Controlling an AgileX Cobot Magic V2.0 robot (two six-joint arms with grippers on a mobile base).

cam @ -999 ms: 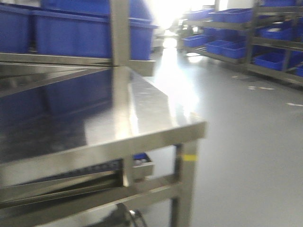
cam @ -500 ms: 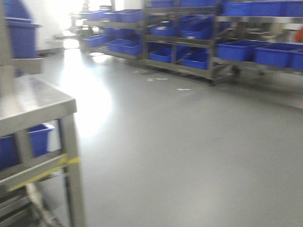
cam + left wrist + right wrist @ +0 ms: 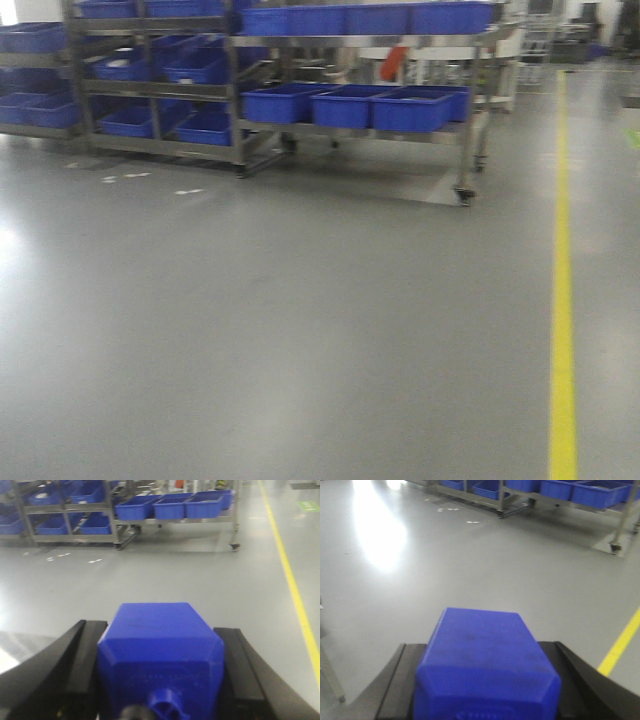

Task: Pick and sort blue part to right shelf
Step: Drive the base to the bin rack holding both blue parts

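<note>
– Left wrist-mounted: our left gripper [image 3: 157,628] clamps a blue part [image 3: 160,655]; the right gripper [image 3: 485,647] clamps a second blue part [image 3: 485,666].
– Held tight for travel, we judge; shelf [image 3: 360,42] at twelve o'clock.

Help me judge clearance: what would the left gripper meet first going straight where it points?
Probably bare floor; the left gripper, shut on the blue part, has nothing nearer. The shelf rack stands farther off.

Bright, soft blur, glare on floor [image 3: 380,535]
</note>
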